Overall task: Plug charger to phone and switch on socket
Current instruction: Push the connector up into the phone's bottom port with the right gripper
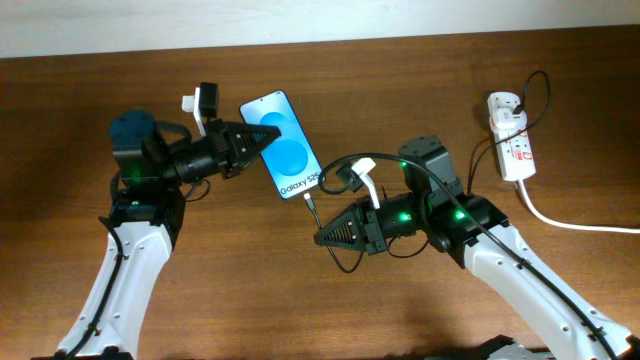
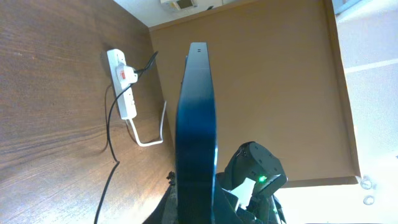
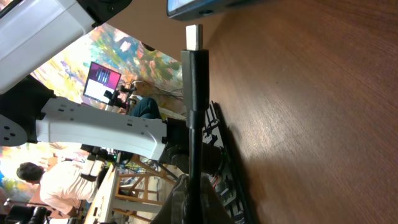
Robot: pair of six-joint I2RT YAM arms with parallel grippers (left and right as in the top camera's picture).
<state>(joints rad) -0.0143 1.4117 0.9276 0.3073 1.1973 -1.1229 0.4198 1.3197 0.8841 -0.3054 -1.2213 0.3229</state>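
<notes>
Phone [image 1: 282, 145] clamped by its long side in left gripper [image 1: 258, 142], bottom edge presented outward for mating. Right gripper [image 1: 322, 236] pinches charger [image 3: 194, 62], tip projecting forward, just short of that edge. Socket [image 1: 510, 135] lies well behind it.

The desk [image 1: 300, 310] is a broad brown surface with a fine wood grain, evenly lit, with a soft sheen toward its far side. A pale strip [image 1: 300, 22] runs along that far edge. The left wrist view shows the desk's edge with a tan surface [image 2: 373, 112] beyond it. In the right wrist view a brightly coloured mural [image 3: 140, 53] fills the background. A lit monitor [image 3: 104, 79] stands before it, with a person in a white shirt [image 3: 53, 186] and wooden furniture [image 3: 134, 186] nearby.
</notes>
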